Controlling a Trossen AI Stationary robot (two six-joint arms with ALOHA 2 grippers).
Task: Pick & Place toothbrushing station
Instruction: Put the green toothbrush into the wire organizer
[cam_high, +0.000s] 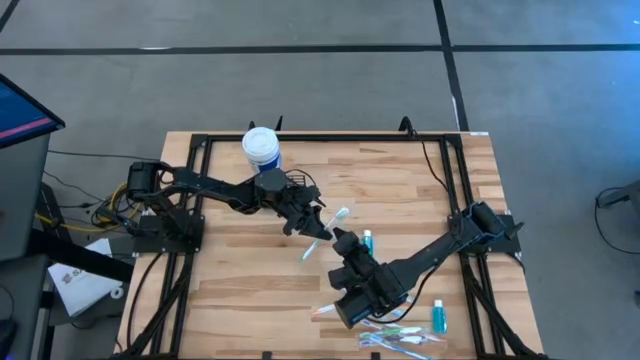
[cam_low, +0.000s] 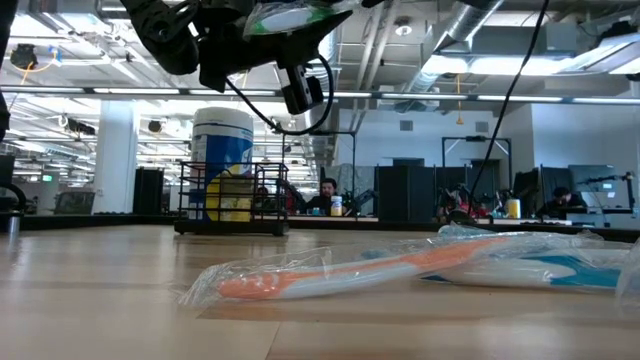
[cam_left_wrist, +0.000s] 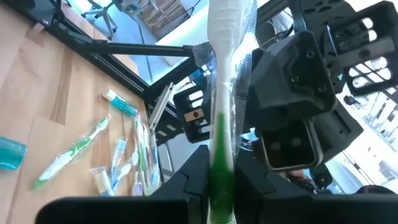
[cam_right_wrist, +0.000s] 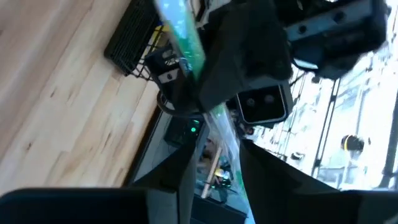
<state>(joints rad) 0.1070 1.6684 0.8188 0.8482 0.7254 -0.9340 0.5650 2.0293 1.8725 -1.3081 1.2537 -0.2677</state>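
The high view looks straight down on the whole table (cam_high: 250, 260). The low view faces level across it. Both wrist views sit close, sharing the wrapped toothbrush (cam_left_wrist: 221, 93).

The wooden tabletop (cam_high: 240, 270) stands on a grey concrete floor (cam_high: 300, 80) crossed by dark seam lines. Beyond it, the room is an open hall with exposed ceiling ducts (cam_low: 400, 40), a white column (cam_low: 117, 155), dark workstations (cam_low: 400, 192) and seated people (cam_low: 327, 195).
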